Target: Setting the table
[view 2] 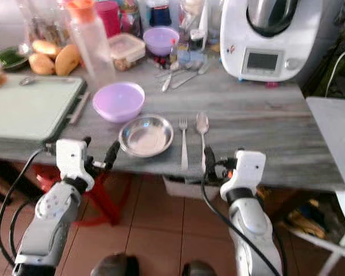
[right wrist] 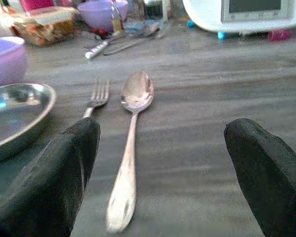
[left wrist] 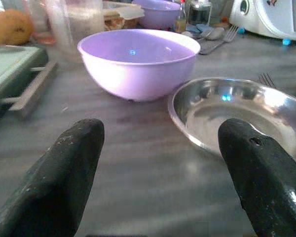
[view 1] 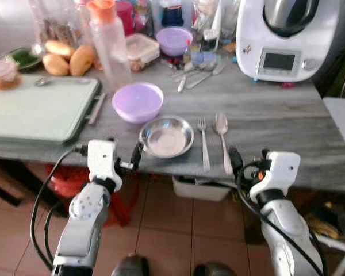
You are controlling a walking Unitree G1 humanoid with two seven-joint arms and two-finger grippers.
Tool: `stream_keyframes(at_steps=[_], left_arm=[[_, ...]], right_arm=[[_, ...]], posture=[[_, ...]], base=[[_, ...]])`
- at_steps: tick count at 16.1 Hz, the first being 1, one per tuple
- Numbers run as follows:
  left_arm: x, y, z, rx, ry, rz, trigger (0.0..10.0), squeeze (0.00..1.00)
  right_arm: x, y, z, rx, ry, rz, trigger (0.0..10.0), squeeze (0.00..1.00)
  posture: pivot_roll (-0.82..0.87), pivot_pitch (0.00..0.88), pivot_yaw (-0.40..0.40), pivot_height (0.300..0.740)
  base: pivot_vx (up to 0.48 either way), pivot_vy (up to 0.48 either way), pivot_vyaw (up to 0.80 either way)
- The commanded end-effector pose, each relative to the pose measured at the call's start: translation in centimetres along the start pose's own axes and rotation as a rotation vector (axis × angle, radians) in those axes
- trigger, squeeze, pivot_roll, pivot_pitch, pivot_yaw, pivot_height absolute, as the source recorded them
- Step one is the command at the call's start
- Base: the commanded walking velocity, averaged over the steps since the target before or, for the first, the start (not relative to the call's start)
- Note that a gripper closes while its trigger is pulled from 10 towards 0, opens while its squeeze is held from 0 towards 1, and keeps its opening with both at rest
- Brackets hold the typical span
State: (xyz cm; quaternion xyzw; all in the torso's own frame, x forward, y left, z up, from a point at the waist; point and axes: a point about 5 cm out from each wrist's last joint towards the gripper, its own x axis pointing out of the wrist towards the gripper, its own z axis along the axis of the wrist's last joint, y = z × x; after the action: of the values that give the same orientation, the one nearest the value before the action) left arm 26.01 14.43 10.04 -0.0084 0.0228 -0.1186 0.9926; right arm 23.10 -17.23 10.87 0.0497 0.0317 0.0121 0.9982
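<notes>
We hold both arms low at the near edge of the grey table [view 1: 264, 115], and a place setting lies just ahead: a steel plate [view 1: 167, 136] near the edge, a fork [view 1: 203, 141] just beside it at its three o'clock, and a spoon [view 1: 222, 138] just beyond the fork, handles pointing back toward us as a diner would want them. A lilac bowl [view 1: 138, 102] sits at the plate's eleven o'clock, close to its rim; we cannot tell whether they touch. Our left tool [left wrist: 158, 168] hovers to the left of the plate with its fingers apart, holding nothing, and our right tool [right wrist: 167, 173] hangs over the spoon's handle, fingers likewise spread and empty. We judge the setting largely laid; spare cutlery [view 1: 198, 73] waits farther back, toward twelve o'clock, beside the white kitchen machine [view 1: 287, 40].
</notes>
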Motion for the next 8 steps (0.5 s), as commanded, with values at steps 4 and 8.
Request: stream_keyframes(at_steps=[4, 8], left_arm=[[-0.01, 0.42, -0.07, 0.016, 0.000, 0.013, 10.0, 0.00], [0.07, 0.42, -0.07, 0.017, 0.000, 0.008, 10.0, 0.00]], right_arm=[[0.05, -0.18, -0.28, -0.017, -0.001, -0.018, 10.0, 0.00], [0.36, -0.28, -0.40, -0.005, -0.003, -0.033, 10.0, 0.00]], posture=[[-0.04, 0.000, 0.032, 0.740], [-0.03, 0.000, 0.033, 0.740]], base=[[-0.192, 0.000, 0.00], [-0.409, 0.000, 0.00]])
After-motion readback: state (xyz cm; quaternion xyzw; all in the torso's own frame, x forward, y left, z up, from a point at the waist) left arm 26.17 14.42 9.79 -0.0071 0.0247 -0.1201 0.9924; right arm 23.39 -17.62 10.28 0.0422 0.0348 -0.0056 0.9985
